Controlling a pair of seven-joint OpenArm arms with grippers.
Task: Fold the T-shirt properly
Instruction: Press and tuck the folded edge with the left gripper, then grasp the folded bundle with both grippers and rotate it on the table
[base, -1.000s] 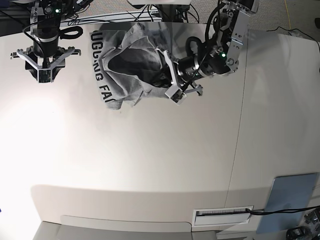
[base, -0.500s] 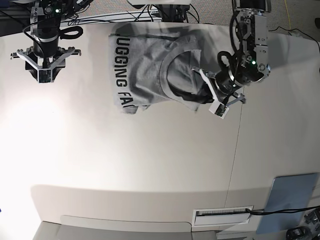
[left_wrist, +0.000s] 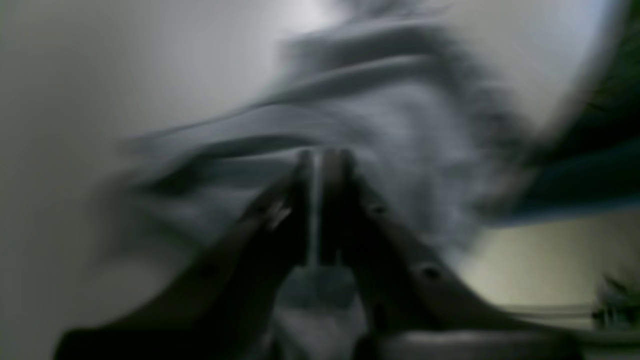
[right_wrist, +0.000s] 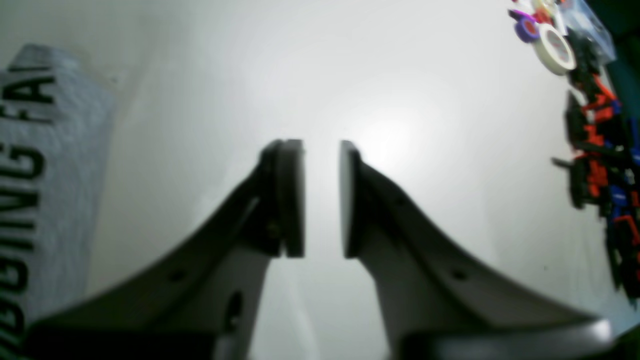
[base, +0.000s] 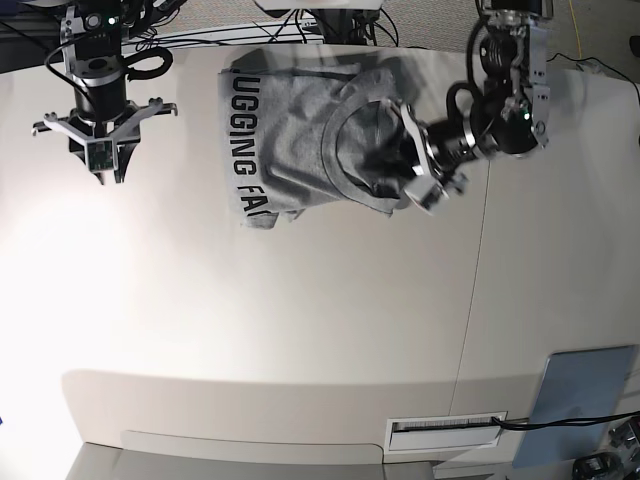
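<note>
Right gripper (base: 100, 158): upper left of the base view, over bare table (base: 300, 330); fingers a narrow gap apart, nothing between them, seen plainly in the right wrist view (right_wrist: 322, 200).
T-shirt (base: 300, 140): upper middle of the base view, crumpled, lettered side up, top edge close to the table's far edge.
Writing: dark block capitals down the shirt's left edge, "UGGING FA" legible; first letter and the end lost in folds. Same letters cut off at the left edge of the right wrist view (right_wrist: 30, 165).
Left gripper (base: 420, 175): right of the shirt in the base view, at its rumpled right end; fingers pressed nearly together above the grey cloth, not gripping the T-shirt.
Left wrist view: heavily blurred; only grey folds (left_wrist: 380, 130) and dark fingers (left_wrist: 300, 200) made out.
Open room: wide bare table across the middle and lower frame.
Grey-blue pad (base: 580, 392): lower right corner, well apart from the shirt.
White label strip (base: 446, 426): bottom edge, print too small to read.
</note>
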